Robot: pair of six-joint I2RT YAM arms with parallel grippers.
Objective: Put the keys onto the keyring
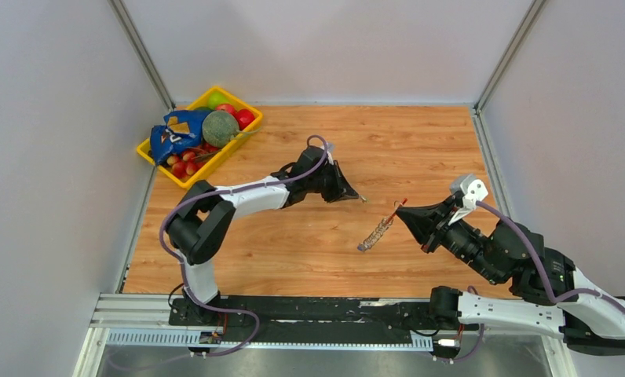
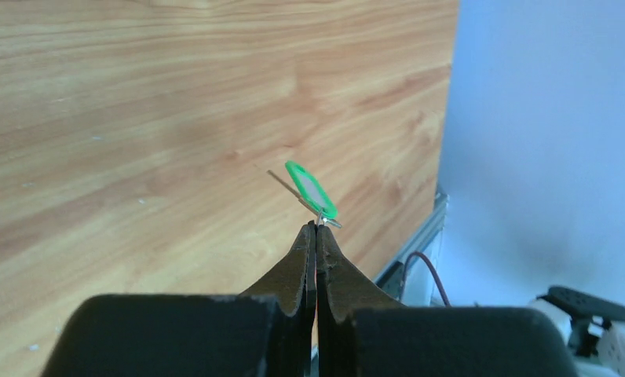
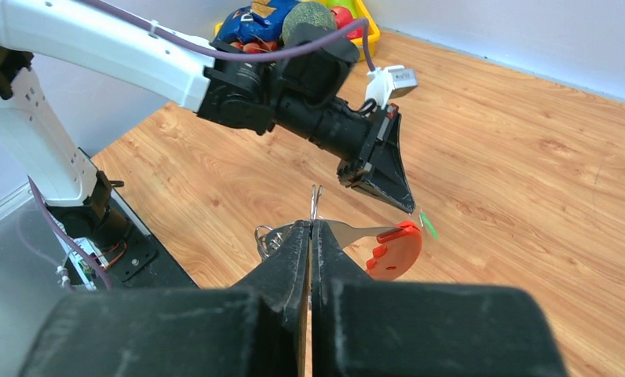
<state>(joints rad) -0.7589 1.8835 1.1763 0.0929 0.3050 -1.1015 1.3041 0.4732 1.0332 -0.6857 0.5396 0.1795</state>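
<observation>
Two tools hang over the surface [image 1: 294,251]: the left tool [image 2: 316,228] pinches the green key [image 2: 311,188], and the right tool [image 3: 313,228] pinches the keyring [image 1: 378,232], which dangles toward seven o'clock in the top view. The green key sits at eleven o'clock of the keyring, apart; best to bring it across slowly, its hole lined up with the keyring's opening.

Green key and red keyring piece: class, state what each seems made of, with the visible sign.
Green key: glossy plastic cap, judging by bright even colour; thin silvery stem, probably metal. Red piece: likely smooth plastic, uniform colour, moulded curve. Chain: silvery glint, likely metal.
</observation>
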